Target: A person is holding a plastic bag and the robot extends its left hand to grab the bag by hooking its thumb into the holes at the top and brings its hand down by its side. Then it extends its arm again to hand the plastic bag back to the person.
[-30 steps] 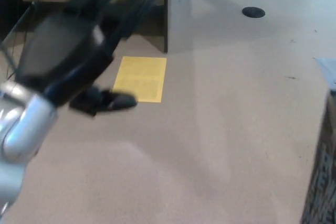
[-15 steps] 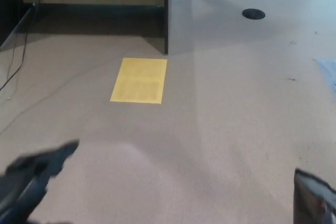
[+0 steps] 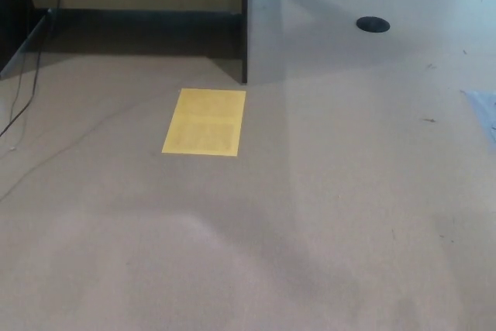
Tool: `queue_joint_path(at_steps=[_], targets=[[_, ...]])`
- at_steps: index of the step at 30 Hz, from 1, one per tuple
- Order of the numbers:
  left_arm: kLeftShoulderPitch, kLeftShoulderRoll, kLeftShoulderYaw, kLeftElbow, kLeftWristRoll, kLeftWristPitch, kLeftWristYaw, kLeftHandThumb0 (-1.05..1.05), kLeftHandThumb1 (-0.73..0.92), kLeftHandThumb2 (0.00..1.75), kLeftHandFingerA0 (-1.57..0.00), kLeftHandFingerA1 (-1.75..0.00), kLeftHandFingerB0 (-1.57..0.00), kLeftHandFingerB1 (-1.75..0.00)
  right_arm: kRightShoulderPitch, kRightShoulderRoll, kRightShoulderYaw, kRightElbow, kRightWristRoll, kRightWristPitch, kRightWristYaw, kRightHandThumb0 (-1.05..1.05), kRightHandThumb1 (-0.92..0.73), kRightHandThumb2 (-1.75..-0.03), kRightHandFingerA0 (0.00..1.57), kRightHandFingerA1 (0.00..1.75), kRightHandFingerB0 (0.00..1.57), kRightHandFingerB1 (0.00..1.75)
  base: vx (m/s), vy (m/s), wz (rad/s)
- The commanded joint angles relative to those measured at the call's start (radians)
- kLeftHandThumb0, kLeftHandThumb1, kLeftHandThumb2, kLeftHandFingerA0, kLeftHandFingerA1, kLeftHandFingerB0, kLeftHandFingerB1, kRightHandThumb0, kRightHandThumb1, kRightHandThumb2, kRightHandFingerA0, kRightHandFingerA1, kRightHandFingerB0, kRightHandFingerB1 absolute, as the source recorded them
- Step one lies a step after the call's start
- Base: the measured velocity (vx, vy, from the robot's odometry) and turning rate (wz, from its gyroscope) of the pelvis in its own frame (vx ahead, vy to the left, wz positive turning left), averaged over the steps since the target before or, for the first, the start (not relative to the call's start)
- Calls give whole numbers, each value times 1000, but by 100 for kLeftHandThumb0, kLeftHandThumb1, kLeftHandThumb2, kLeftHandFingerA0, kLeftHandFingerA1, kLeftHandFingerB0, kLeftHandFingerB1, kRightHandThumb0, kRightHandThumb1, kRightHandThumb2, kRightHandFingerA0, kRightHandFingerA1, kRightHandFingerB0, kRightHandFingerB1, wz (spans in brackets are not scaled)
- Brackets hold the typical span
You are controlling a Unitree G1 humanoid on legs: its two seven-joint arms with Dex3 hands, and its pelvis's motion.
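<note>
No robot hand was seen in the head view, left or right, so nothing could be told of the fingers, whether wide, narrow or holding. The plastic bag could not be made out with certainty either; only a pale bluish, translucent patch (image 3: pixel 485 110) was cut off by the right edge of the picture, and what it was could not be told. No relation between bag and fingers could therefore be given.

What was shown was floor. A tan carpet (image 3: pixel 325 222) was spread across nearly the whole picture, bare and open through the middle and the lower half. A yellow sheet (image 3: pixel 204 122) was laid flat on it, left of centre, just in front of the foot of a dark upright panel edge (image 3: pixel 245 21). A dark baseboard (image 3: pixel 139 15) was run along the wall at the top left, with shadow pooled beneath it. A thin cable (image 3: pixel 35 75) was trailed down the far left side. A small black round disc (image 3: pixel 373 24) was set into the floor at the upper right, well apart from the sheet.
</note>
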State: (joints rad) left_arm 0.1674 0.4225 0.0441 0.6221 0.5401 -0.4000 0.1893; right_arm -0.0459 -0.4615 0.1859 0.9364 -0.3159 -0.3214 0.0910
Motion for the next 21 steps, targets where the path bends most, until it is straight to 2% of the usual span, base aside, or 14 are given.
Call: queue_joint_path(at_steps=[1, 9, 12, 21], targets=[[-83, -20, 44, 284, -76, -240, 245, -56, 40, 67, -25, -44, -11, -35, -43, 2, -16, 16, 12, 23, 0, -37, -73, -61, 70, 49, 56, 41, 0, 0, 0], [-85, -22, 39, 369, -106, -314, 217, -56, 39, 67, -26, -42, -14, -35, -18, -4, -13, 31, 10, -2, -4, -37, -73, -61, 70, 49, 55, 41, 0, 0, 0], [-95, -24, 37, 386, -134, -311, 167, -56, 39, 67, -25, -40, -18, -36, -18, 0, -18, 42, 15, -6, -7, -38, -73, -60, 71, 49, 56, 41, 0, 0, 0], [-110, -21, 32, 439, -183, -356, 122, -56, 39, 68, -37, -45, -22, -38, -11, 8, -15, 49, 10, 4, -12, -35, -72, -60, 71, 48, 56, 41, 0, 0, 0]])
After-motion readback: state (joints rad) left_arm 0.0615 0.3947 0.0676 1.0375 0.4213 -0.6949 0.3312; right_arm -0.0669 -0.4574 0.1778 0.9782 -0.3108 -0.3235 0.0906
